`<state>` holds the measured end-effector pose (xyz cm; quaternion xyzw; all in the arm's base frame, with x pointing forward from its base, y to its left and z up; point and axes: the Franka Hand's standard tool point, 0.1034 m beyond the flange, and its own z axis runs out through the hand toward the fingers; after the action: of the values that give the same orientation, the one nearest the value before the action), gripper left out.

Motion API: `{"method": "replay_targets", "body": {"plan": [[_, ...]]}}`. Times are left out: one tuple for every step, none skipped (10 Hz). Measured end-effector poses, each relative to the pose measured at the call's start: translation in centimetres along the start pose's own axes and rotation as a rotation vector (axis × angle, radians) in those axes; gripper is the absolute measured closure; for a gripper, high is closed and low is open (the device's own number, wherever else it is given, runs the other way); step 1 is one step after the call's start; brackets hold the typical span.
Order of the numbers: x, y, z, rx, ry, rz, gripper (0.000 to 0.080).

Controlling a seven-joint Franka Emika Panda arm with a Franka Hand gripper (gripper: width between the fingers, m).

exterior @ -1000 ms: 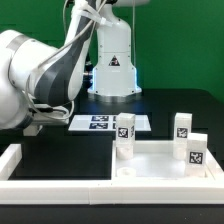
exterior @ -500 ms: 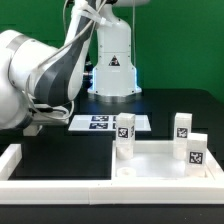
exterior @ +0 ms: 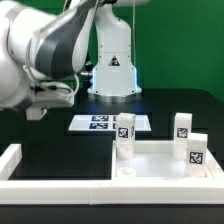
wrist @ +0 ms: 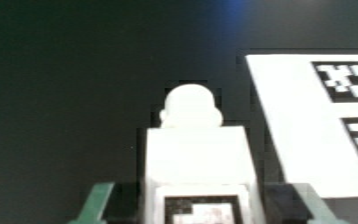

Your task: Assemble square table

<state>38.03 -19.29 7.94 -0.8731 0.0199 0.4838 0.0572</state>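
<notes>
We see a white tagged leg (wrist: 197, 160) with a rounded peg end clamped between our gripper (wrist: 197, 205) fingers above the black table (exterior: 40, 135), three more legs standing on the tabletop panel (exterior: 160, 165), marker board (exterior: 100, 122) beyond, arm raised at the exterior view's left.

Three legs (exterior: 125, 135) on tabletop (exterior: 160, 160), marker board (exterior: 100, 123) behind

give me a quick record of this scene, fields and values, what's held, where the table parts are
held: a white tagged leg between the gripper fingers, per wrist view
tabletop: lying flat against the border rail
legs on tabletop: three visible, upright
marker board: flat on the black table
arm: raised at exterior view's left
</notes>
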Motion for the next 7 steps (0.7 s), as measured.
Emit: {"method": "replay_targets", "body": {"plan": [[-0.4,0.1,-0.7,-0.007,0.012,-0.007,0.0512],[-0.2,0.5,-0.6,-0.014,0.046,-0.005,0.0512],[0.1,0.7,-0.8,-0.022,0.094,-0.008,0.0512],[0.4,0.8,-1.1,-0.031,0.16,-0.012,0.0512],[0.6,0.6,-1.5,-0.038,0.233,-0.013,0.0512],[0.4,-0.5,-2.9,-0.049,0.281,-0.01,0.0512],[0.2,-1.9,-5.6,-0.066,0.336,-0.017,0.0512]]}}
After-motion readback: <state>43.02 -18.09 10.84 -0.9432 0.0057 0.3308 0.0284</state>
